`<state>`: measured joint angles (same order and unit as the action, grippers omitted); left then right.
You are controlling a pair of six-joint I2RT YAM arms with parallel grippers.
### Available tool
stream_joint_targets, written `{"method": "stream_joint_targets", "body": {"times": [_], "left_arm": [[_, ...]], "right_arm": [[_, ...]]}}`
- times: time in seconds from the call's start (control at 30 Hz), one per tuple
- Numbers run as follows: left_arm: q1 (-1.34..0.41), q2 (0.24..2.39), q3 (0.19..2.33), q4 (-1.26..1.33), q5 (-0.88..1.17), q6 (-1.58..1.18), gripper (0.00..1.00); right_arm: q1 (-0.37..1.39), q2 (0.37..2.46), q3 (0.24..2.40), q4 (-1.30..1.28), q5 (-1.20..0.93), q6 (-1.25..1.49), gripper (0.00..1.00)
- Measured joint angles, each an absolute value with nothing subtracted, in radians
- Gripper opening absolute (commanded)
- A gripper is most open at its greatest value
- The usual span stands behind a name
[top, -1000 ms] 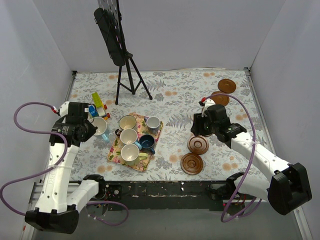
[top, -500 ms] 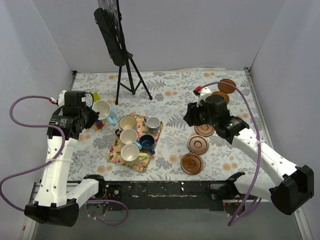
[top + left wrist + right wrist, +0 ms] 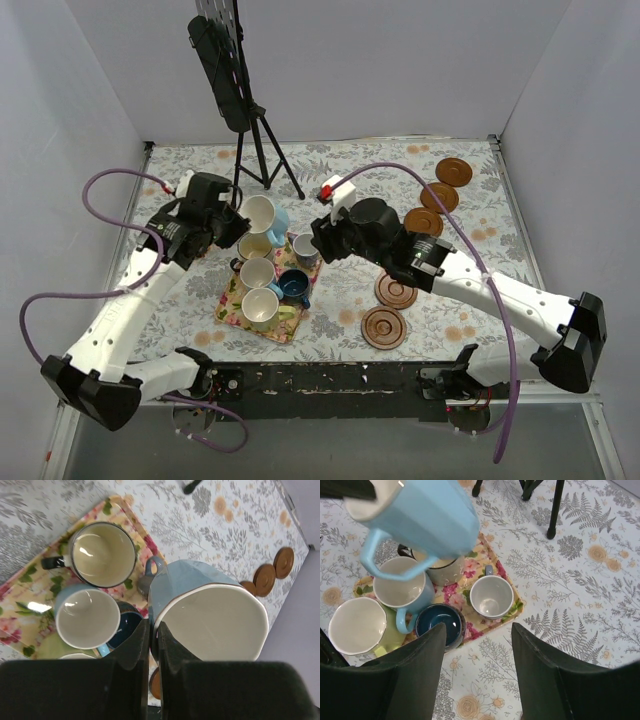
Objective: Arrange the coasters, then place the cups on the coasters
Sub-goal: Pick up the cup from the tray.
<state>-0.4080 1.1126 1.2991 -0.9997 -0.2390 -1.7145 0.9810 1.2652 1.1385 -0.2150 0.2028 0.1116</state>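
My left gripper [image 3: 243, 222] is shut on the rim of a light blue cup [image 3: 200, 610], which hangs tilted above the floral tray [image 3: 232, 312]. One finger [image 3: 131, 652] is outside the wall, the other inside. The tray holds a dark-rimmed cream cup [image 3: 254, 247], a second light blue cup [image 3: 257, 272], a yellow-green cup [image 3: 262, 305], a navy cup [image 3: 439, 625] and a grey-white cup [image 3: 491, 596]. My right gripper [image 3: 480, 645] hovers open and empty just off the tray's right edge, near the grey-white cup. Several brown coasters [image 3: 384, 327] lie in a curved line on the right.
A black tripod [image 3: 262, 150] carrying a dark panel stands at the back, just behind the raised cup. The two grippers are close together over the tray. White walls enclose the table on three sides.
The left arm has lifted the light blue cup and swung it right, over the tray. The right arm has moved left from the coasters to the tray's edge with its jaws wider.
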Motion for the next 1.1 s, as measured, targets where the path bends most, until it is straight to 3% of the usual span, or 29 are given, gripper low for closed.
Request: {"method": "stream_joint_targets", "body": {"times": [0.57,1.1], "left_arm": [[-0.669,1.254,1.299,-0.941,-0.385,-1.870,0.00],[-0.737,1.275,1.299,-0.915,-0.427,-1.955,0.00]], "right_arm": [[1.163,1.359,1.281,-0.315,0.423,0.112,0.64],[1.213,1.504,1.285,-0.347,0.643,0.167,0.51]]}}
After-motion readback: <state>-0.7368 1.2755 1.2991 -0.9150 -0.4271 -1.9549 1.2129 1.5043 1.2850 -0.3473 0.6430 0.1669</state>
